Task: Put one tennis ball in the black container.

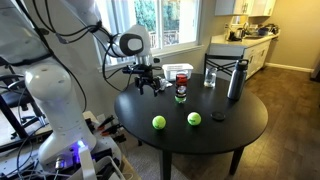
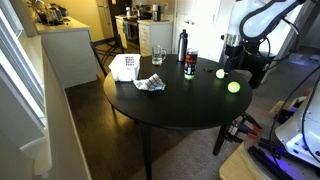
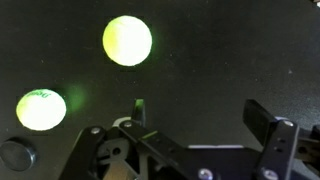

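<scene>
Two yellow-green tennis balls lie on the round black table [image 1: 240, 135]. One ball [image 1: 158, 122] is to the left of the other ball [image 1: 194, 118]; both also show in an exterior view [image 2: 234, 87] [image 2: 221, 73] and in the wrist view [image 3: 127, 41] [image 3: 41, 109]. A tall dark bottle-like container [image 1: 236, 80] stands at the far right of the table, also seen in an exterior view [image 2: 182, 44]. My gripper [image 3: 200, 115] is open and empty. It hovers over the table's edge [image 1: 148, 86], apart from both balls.
A small can [image 1: 181, 92] stands mid-table, with a glass [image 1: 210, 76] and a white box [image 1: 178, 70] behind it. A crumpled wrapper [image 2: 150, 83] and a small dark round lid [image 1: 219, 115] lie on the table. Kitchen counters stand behind.
</scene>
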Motion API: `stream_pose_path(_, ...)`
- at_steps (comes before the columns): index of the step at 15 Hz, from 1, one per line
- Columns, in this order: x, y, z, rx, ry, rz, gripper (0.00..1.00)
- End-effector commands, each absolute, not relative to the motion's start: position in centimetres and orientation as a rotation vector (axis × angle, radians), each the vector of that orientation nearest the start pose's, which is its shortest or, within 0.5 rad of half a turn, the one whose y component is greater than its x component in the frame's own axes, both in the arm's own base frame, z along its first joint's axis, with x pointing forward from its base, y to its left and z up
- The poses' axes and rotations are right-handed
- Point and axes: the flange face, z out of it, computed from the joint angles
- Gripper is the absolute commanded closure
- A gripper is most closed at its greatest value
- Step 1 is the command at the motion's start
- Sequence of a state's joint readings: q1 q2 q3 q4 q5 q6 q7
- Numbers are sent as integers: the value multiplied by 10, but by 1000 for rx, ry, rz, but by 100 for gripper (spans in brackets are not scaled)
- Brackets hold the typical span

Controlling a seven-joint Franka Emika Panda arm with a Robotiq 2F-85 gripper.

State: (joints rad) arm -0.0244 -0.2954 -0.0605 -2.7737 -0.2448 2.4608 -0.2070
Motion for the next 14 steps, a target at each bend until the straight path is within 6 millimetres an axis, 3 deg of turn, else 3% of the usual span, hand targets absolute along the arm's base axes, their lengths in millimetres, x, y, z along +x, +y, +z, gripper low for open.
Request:
stream_pose_path(1, 371, -32, 296, -3224, -533, 53, 0)
stream_pose_path(9, 378, -23, 296, -3246, -606, -8, 0)
stream_pose_path(14, 378, -44, 285, -3279, -578, 23, 0)
